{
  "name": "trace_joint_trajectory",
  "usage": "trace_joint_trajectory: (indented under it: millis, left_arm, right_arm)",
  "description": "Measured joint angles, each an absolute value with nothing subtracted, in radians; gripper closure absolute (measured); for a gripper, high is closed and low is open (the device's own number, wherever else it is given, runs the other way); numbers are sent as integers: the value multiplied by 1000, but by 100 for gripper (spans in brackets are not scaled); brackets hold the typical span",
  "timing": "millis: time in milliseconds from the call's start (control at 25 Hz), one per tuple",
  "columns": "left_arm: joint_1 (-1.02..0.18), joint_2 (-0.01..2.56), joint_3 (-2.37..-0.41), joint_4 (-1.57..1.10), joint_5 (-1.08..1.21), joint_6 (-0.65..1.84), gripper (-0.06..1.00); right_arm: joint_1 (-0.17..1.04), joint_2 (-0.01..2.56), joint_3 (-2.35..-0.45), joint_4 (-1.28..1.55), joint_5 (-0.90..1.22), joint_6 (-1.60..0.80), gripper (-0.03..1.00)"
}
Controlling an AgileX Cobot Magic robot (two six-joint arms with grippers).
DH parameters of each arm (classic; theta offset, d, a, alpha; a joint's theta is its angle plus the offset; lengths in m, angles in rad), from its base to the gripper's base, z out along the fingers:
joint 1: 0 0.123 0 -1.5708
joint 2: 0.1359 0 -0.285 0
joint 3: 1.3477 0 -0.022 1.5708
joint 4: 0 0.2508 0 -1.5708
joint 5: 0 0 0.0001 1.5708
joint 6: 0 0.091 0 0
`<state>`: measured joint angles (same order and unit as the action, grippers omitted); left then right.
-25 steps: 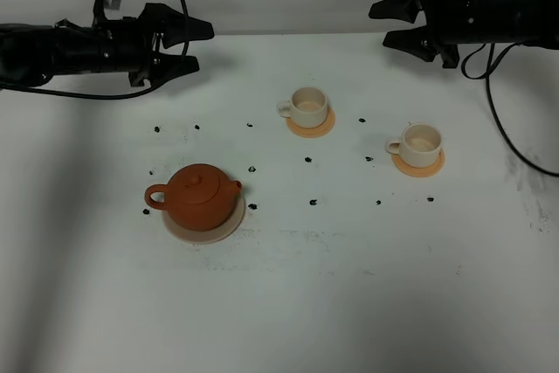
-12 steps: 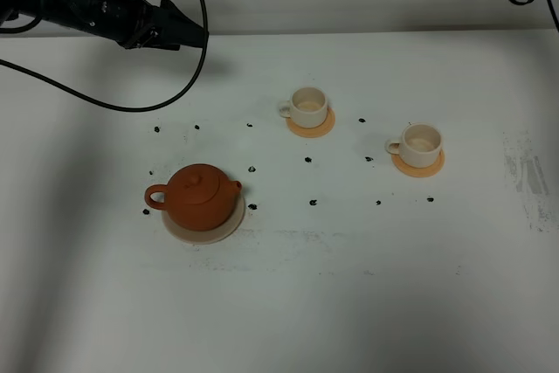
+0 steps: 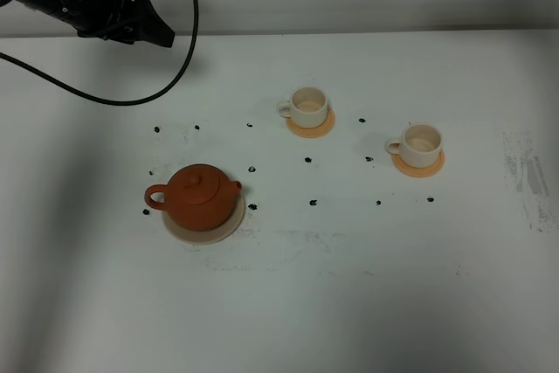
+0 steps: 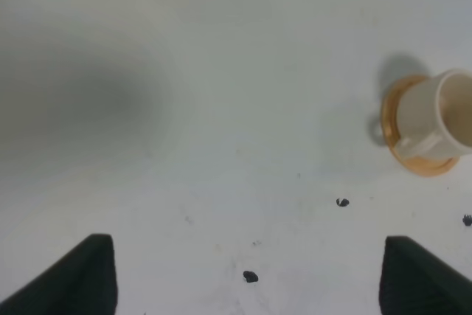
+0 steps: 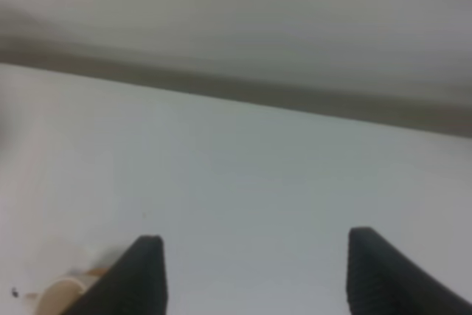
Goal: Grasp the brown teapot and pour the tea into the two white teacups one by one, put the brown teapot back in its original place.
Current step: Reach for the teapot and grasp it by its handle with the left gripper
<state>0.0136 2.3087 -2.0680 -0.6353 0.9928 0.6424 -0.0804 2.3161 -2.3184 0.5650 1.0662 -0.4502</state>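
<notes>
Brown teapot [image 3: 199, 197]: upright on beige saucer [image 3: 218, 233], left of the centre of the surface [image 3: 349, 286]. Two white teacups [image 3: 308, 107] [image 3: 422, 141]: each on an orange coaster [image 3: 311, 129], nearer the far edge, right of the teapot. Left gripper [image 4: 247, 239] and right gripper [image 5: 256, 235]: jaws spread wide, holding nothing, raised by the far corners.

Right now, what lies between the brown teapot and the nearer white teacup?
Between teapot and teacup, only table with a small black mark, in the exterior high view.
</notes>
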Motion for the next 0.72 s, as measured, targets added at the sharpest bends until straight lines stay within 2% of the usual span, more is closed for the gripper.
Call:
trace_joint_trajectory:
  millis: [280,440,720]
  left_arm:
    - [-8,2098,-1779,-589,778,679,21]
    - [-28,1980,-1618,-576,634,699,21]
    - [-56,1806,-1447,-548,489,722,21]
  right_arm:
    - [-78,2108,-2089,438,1115,-453,42]
    - [-65,2001,-2024,317,1205,-448,43]
    - [-60,1699,-1877,350,1203,-458,47]
